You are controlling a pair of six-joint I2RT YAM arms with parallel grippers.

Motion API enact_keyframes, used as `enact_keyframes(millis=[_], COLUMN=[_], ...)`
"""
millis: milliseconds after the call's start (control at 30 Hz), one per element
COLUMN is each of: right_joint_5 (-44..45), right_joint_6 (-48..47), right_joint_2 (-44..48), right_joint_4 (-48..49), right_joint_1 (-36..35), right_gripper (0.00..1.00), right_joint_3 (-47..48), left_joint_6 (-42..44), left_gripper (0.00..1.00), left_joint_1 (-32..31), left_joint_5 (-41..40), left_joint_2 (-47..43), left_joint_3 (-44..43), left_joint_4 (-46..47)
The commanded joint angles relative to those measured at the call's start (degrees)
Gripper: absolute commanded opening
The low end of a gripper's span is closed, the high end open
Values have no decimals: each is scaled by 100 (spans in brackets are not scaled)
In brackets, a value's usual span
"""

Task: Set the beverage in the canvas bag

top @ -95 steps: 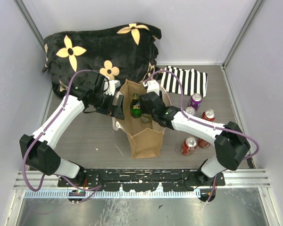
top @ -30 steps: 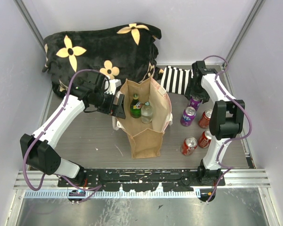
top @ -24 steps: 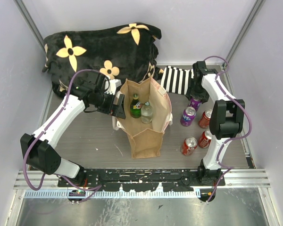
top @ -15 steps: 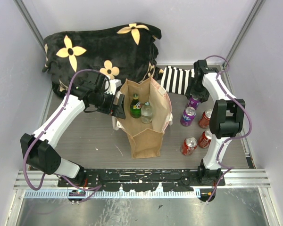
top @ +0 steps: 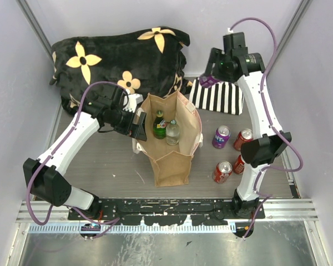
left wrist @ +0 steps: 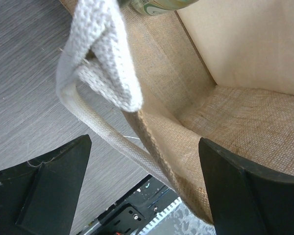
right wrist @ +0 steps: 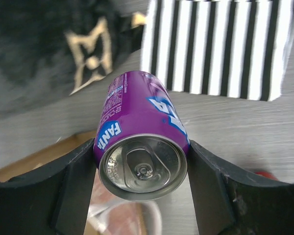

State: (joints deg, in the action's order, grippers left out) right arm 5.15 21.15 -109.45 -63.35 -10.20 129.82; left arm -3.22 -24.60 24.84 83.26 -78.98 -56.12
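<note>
The beverage is a purple Fanta can [right wrist: 139, 142], and my right gripper [right wrist: 139, 169] is shut on its sides, top end toward the camera. In the top view the can [top: 207, 81] hangs high over the back of the table, behind and to the right of the canvas bag [top: 169, 160]. The tan bag stands open, with a green bottle [top: 159, 125] and a clear bottle [top: 172, 133] inside. My left gripper [top: 139, 126] is open at the bag's left rim. In the left wrist view its fingers straddle the rim [left wrist: 157, 142] and white handle [left wrist: 100, 54].
A black-and-white striped cloth [top: 219, 98] lies behind the bag, below the raised can. A black blanket with tan flowers [top: 116, 61] fills the back left. One purple can [top: 221, 136] and three red cans [top: 243, 138] [top: 222, 171] [top: 240, 164] lie right of the bag.
My right arm has lifted the purple can off the table beside the striped cloth and carried it up and back. The left arm and the bag have not moved.
</note>
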Motion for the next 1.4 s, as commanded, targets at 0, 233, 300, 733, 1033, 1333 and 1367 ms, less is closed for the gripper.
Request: enact_keyframes(millis=[0, 233, 300, 733, 1033, 1333, 1367], right_joint_5=[-320, -49, 85, 1071, 902, 1111, 1120], right_joint_6=[142, 455, 549, 855, 679, 607, 607], right_joint_2=[739, 1734, 1976, 2892, 2311, 2037, 2013], right_joint_4=[5, 625, 656, 1353, 962, 1028, 1055], right_joint_1=[-882, -2115, -2448, -3143, -3496, -3808, -3826], right_gripper=[1, 1, 1, 1, 1, 1, 1], right_joint_3=[198, -966, -1205, -1996, -1729, -2082, -2128], left_joint_6=[112, 0, -11, -92, -174, -319, -344], left_gripper=[98, 98, 98, 98, 98, 98, 98], left_joint_1=[-19, -19, -19, -19, -19, -10, -10], left_joint_5=[128, 196, 201, 225, 52, -94, -108], left_joint_2=[-255, -343, -364, -384, -536, -782, -814], left_joint_3=[-210, -185, -126, -112, -59, -71, -84], left_joint_4=[-114, -62, -48, -45, -83, 40, 60])
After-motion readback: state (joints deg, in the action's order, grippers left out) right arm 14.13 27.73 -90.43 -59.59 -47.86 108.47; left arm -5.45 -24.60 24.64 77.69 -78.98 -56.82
